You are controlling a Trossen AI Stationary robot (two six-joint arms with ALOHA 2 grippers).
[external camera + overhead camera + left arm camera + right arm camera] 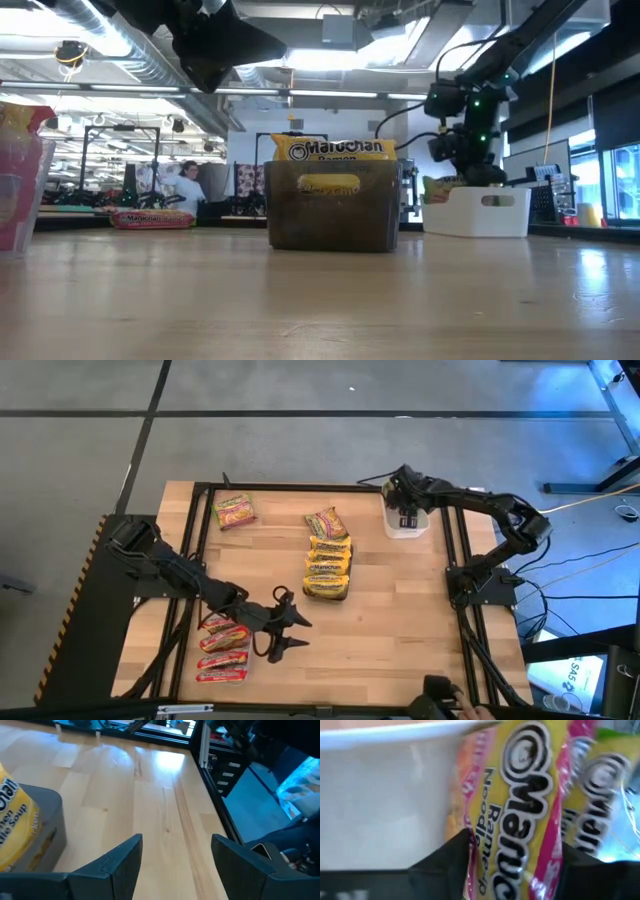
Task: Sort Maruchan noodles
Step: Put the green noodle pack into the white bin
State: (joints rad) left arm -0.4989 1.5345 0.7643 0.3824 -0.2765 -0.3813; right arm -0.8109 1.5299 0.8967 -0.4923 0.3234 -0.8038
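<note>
Yellow Maruchan packets (328,565) stand in a row in a dark tray (335,225) at the table's middle. Four red packets (222,650) lie near the left near corner. One green-and-pink packet (234,510) lies flat near the far left corner, and another (326,520) sits at the far end of the yellow row. My right gripper (515,870) is down at the white tray (408,528) by the far right corner, letting go of a green-and-pink packet (520,805). My left gripper (285,630) hovers open beside the red packets, holding nothing. My right gripper has the green-and-pink packet between its two fingers (450,865), which come from above and point down into the white tray. The packet's printed face (505,850) fills the gap between them. It leans against the tray's inner wall (380,795). Its lower end is hidden.
A second green-and-pink packet (592,780) lies in the white tray beside the one being let go. Bare wood (165,795) stretches from the left gripper to the table's right edge. A black frame (455,540) rims the table. A person (185,185) stands far behind in the room.
</note>
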